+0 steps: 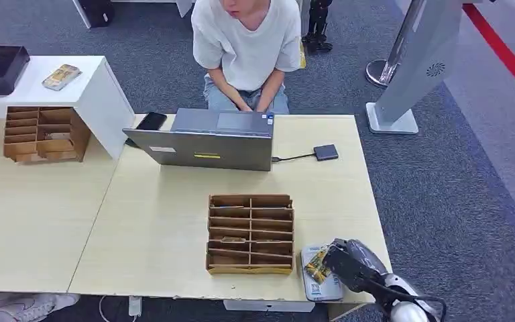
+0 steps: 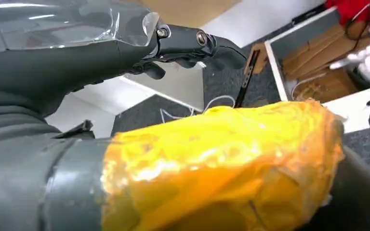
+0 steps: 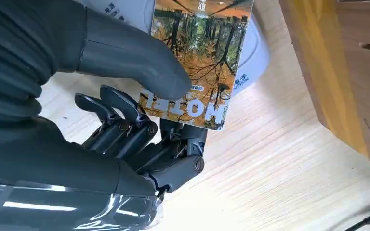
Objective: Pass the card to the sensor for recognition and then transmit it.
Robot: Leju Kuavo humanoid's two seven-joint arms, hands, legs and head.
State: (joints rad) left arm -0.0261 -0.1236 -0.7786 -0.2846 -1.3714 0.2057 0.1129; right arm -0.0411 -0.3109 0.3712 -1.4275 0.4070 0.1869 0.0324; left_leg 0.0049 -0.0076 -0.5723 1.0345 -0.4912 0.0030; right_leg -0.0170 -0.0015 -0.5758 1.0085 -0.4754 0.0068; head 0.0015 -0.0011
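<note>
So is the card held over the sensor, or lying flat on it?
Held. The right hand pinches the card between thumb and fingers, over the white sensor. Whether they touch: cannot tell.

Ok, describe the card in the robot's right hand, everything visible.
The card is a thin, flat rectangle printed with an autumn forest scene and pale lettering along one end. The right hand pinches it, thumb on its printed face, darker fingers beneath. It sits over the white sensor pad beside the cardboard organizer, near the table's front edge.
</note>
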